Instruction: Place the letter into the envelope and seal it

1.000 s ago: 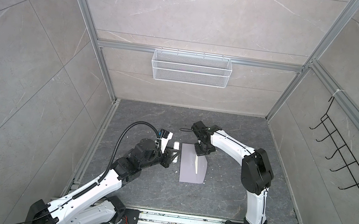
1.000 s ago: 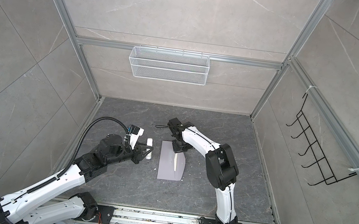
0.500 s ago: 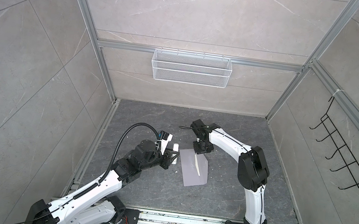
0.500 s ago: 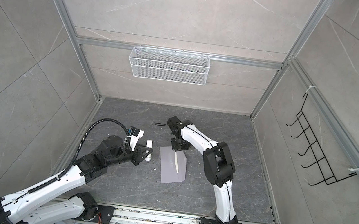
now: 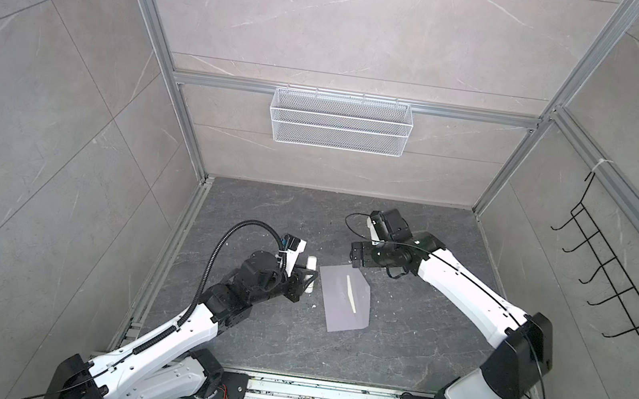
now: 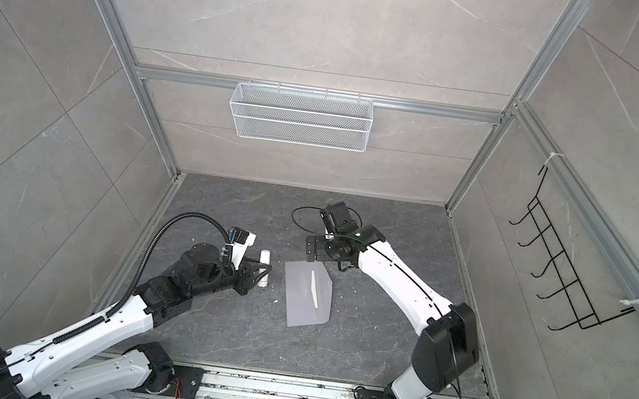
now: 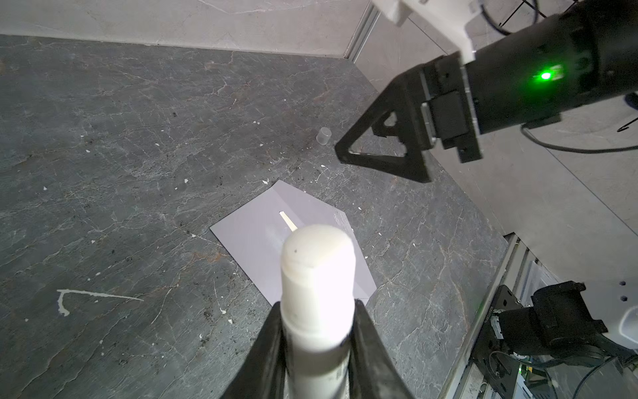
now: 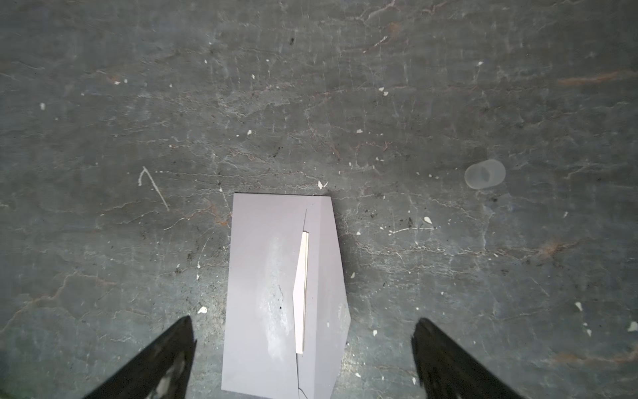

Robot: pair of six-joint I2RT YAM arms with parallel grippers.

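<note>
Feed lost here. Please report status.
Left claw shut on white glue stick. Right claw open. Lavender-grey paper envelope flat, tan letter edge showing. Clear cap aside.

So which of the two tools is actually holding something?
The left tool, clamped on the white glue stick; the right tool stands open and empty.

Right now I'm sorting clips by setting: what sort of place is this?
Likely a purpose-built robot test cell: tiled walls in an aluminium frame, a left arm and right arm bolted to a floor rail, a wall-mounted wire basket and hook rack.
</note>
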